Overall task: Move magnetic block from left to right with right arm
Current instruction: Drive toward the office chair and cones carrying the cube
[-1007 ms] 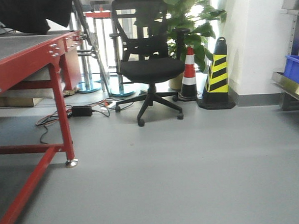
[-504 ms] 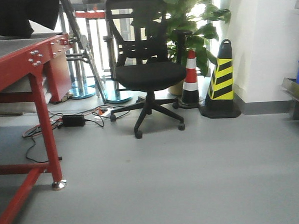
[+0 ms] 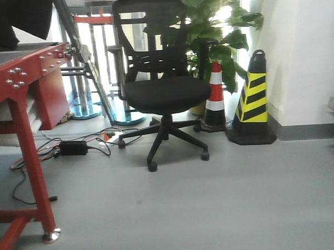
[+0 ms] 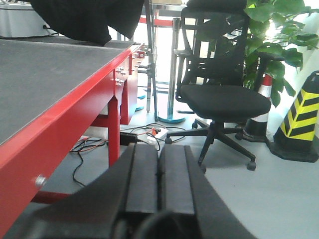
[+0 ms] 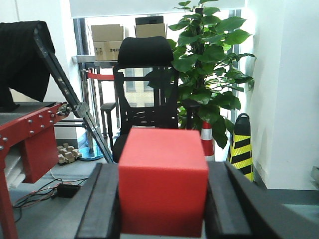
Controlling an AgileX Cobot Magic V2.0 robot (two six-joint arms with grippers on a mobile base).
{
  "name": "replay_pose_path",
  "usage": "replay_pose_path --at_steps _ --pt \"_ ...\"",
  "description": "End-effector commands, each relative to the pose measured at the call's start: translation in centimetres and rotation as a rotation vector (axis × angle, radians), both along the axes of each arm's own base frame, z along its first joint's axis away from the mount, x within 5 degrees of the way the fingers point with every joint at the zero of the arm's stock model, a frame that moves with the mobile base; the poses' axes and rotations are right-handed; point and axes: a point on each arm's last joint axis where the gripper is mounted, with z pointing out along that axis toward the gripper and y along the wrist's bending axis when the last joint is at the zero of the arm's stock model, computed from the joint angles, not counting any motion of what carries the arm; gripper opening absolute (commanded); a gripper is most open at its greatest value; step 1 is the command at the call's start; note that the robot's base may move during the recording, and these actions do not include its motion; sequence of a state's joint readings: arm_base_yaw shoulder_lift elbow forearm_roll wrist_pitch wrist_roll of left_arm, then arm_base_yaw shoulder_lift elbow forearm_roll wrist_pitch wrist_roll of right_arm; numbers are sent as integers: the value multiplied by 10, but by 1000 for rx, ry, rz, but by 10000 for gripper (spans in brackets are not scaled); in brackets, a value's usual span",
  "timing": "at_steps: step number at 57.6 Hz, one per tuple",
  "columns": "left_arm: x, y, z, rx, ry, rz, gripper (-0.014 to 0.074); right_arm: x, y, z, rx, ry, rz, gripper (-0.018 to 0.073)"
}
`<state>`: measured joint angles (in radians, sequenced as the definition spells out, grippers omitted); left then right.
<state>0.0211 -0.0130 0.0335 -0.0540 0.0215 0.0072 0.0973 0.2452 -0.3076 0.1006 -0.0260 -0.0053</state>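
Note:
The magnetic block (image 5: 163, 180), a plain red cube, fills the lower middle of the right wrist view. My right gripper (image 5: 163, 196) is shut on it, one black finger (image 5: 102, 204) pressed to each side. In the left wrist view my left gripper (image 4: 159, 172) is shut, its two black pads meeting with nothing between them, beside the red table (image 4: 65, 114). Neither gripper nor the block appears in the front view. The right arm itself is out of view.
A black office chair (image 3: 165, 92) stands ahead on the grey floor. A red-white cone (image 3: 214, 96) and a yellow-black cone (image 3: 253, 100) sit by the white wall. The red table leg (image 3: 31, 168) is at left, with cables and a power brick (image 3: 73, 147) behind it.
The front view has advanced: the chair and cones look larger, the red table has slid further left, and the blue bin at right has left the frame.

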Motion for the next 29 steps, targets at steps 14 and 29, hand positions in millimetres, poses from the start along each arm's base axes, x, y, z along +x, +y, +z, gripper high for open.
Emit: replay_pose_path --at_steps 14,29 --pt "-1 0 5 -9 -81 -3 -126 -3 -1 18 4 -110 -15 314" --pt "-1 0 5 -9 -81 -3 -126 -3 -1 18 4 -110 -15 314"
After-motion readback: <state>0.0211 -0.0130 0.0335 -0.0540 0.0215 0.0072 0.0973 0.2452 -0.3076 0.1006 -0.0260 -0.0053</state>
